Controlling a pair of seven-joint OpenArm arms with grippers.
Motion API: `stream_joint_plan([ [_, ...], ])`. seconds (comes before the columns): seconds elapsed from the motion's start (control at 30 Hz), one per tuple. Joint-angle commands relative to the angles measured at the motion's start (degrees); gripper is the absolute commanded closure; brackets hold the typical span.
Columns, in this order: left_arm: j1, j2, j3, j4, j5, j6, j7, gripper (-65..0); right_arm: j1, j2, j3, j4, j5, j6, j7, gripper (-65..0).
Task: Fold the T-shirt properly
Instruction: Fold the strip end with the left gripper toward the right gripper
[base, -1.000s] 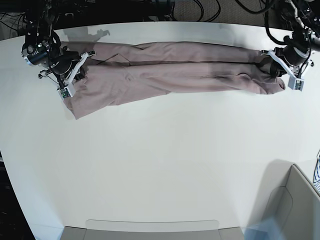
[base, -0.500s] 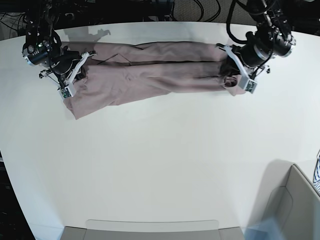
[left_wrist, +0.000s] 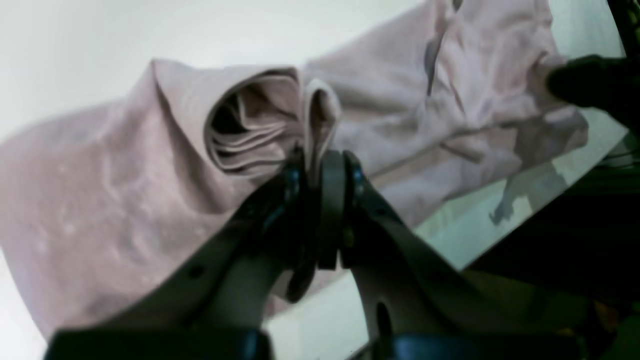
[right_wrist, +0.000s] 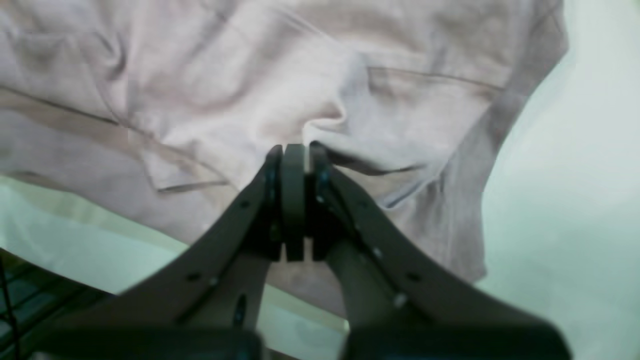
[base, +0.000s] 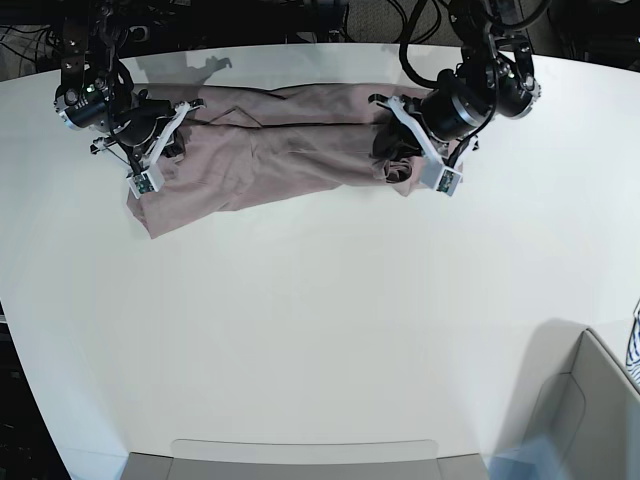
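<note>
Your left gripper (left_wrist: 320, 167) pinches a bunched fold of the T-shirt (base: 280, 150); your right gripper (right_wrist: 295, 155) is clenched on its cloth too

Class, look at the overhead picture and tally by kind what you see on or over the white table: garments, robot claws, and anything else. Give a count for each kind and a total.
Pink T-shirt: 1
Robot claws: 2, the left claw and the right claw, each pinching the shirt
Grey bin at the table's edge: 1
Total: 4

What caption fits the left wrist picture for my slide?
The left hand pinches a bunched fold of the pink T-shirt.
</note>
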Motion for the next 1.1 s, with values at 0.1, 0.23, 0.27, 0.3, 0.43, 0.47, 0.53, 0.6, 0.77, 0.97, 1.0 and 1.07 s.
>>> stream_joint_plan([
  [0.1,-0.1,0.1,2.2,-0.5,-1.0,-0.2,-1.0,0.0,0.3,0.7,-0.5,0.8,0.4,0.0,0.5,0.0],
  [0.23,-0.1,0.1,2.2,-0.6,-1.0,-0.2,-1.0,0.0,0.3,0.7,-0.5,0.8,0.4,0.0,0.5,0.0],
  [0.27,-0.1,0.1,2.2,-0.6,-1.0,-0.2,-1.0,0.0,0.2,0.7,-0.5,0.8,0.4,0.0,0.5,0.0],
  [0.3,-0.1,0.1,2.3,-0.7,-1.0,-0.2,-1.0,0.0,0.2,0.7,-0.5,0.8,0.4,0.0,0.5,0.0],
  [0.43,-0.1,0.1,3.3,-0.8,-1.0,-0.2,-1.1,0.0,0.1,0.7,-0.5,0.8,0.4,0.0,0.5,0.0],
  [0.47,-0.1,0.1,3.7,-0.9,-1.0,-0.2,-1.1,0.0,0.1,0.7,-0.5,0.8,0.4,0.0,0.5,0.0],
  [0.53,-0.1,0.1,4.5,-1.5,-1.0,-0.2,-1.9,0.0,0.1,0.7,-0.5,0.8,0.4,0.0,0.5,0.0],
  [0.6,-0.1,0.1,5.1,-2.7,-1.0,-0.2,-2.6,0.0,0.1,0.7,-0.5,0.8,0.4,0.0,0.5,0.0],
  [0.77,-0.1,0.1,6.0,-3.4,-1.4,-0.3,-3.0,-11.9,0.1,1.0,-0.4,0.8,0.4,0.0,0.5,0.0],
  [0.97,-0.1,0.1,6.0,-3.4,-1.5,-0.2,-2.4,-18.0,0.0,0.8,-0.4,0.8,0.4,0.0,0.5,0.0],
  [1.0,-0.1,0.1,6.0,-3.4,-1.5,-0.2,-2.4,-18.0,0.0,0.9,-0.3,0.7,0.3,0.0,0.5,0.0],
  [1.07,-0.1,0.2,6.0,-3.4,-1.5,-0.6,-2.5,-18.0,0.1,0.9,-0.3,0.7,0.3,0.0,0.5,0.0],
])
